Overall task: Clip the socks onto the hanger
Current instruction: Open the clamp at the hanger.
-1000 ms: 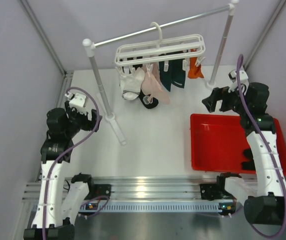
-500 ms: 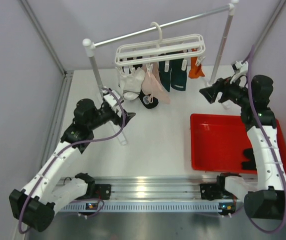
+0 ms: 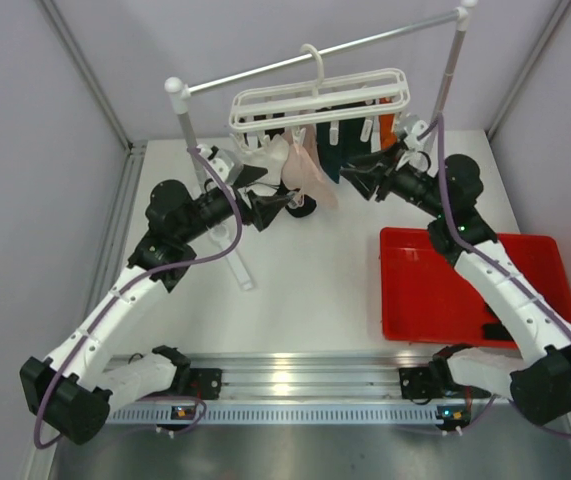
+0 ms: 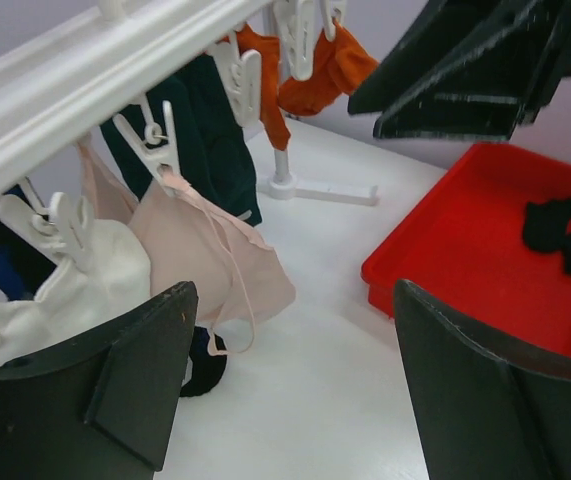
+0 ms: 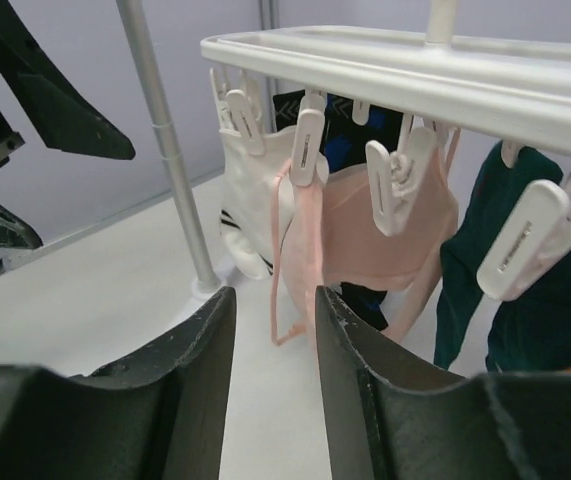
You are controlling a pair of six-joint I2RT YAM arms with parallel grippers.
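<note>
Your left arm (image 3: 115, 315) and right arm (image 3: 510, 295) both have white shell links between black, rounded joint housings. A purple cable (image 3: 237, 225) loops along each one from wrist to base. The left gripper (image 4: 290, 390) has matte black, wedge-shaped fingers (image 4: 115, 395) with flat inner faces. The right gripper (image 5: 275, 300) looks the same: black and broad.
</note>
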